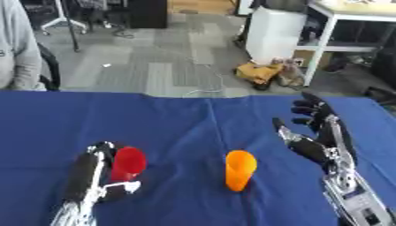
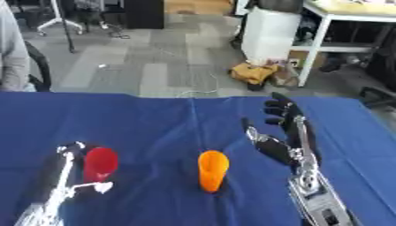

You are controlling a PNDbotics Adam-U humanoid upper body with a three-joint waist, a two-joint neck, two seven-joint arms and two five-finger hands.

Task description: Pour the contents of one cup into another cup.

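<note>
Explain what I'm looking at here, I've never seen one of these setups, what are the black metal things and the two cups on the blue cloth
Both pictures come from one stereo camera in a humanoid robot's head, looking down at its work; they show the same moment from its left and right eye. The black and silver things are its own arms and hands, steered by a person. They work over a table with a blue cloth. Two cups stand on it: a red cup and an orange cup. The left hand is wrapped around the red cup, fingers curled behind it and thumb in front. The right hand is open, fingers straight, beside the orange cup without touching it. The job is pouring one cup into the other; what is inside them cannot be seen.
</note>
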